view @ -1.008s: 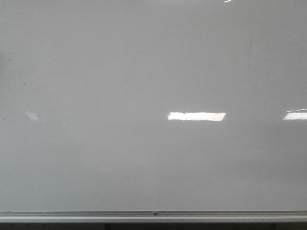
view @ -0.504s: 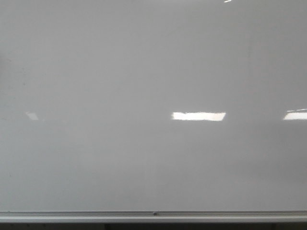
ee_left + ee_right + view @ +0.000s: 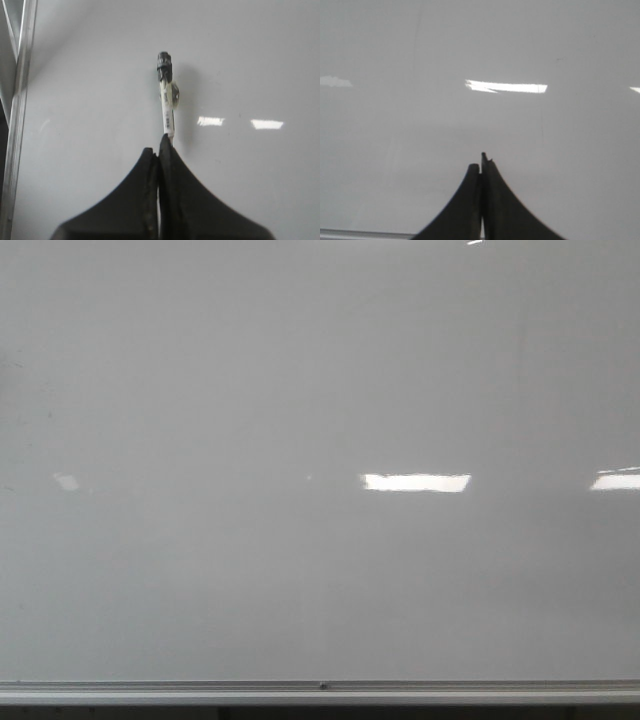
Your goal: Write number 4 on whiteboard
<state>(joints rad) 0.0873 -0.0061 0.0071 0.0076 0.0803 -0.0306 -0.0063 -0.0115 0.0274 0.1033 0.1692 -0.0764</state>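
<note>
Marker not yet held, whiteboard (image 3: 300, 390) blank, no 4 drawn.
Left pincer (image 3: 159, 150) closed, empty, short of slim, light, rigid marker (image 3: 167, 107) at frame centre; right pincer (image 3: 481, 167) closed, empty. Best gripped mid-barrel; glossy, slippery.

whiteboard (image 3: 300, 390) – glossy pale grey-white, plain, no pattern; bright white rectangular light reflections (image 3: 415, 482) sit around 3 o'clock of centre in front view. Rail (image 3: 320, 690) at 6 o'clock is silver with a darker strip under it. Left gripper (image 3: 159, 150) fingers matte black. Marker (image 3: 167, 100) ahead of it – cream/white barrel with small dark print and a yellowish label patch, black tip end. Right gripper (image 3: 482, 167) fingers matte black too.
</note>
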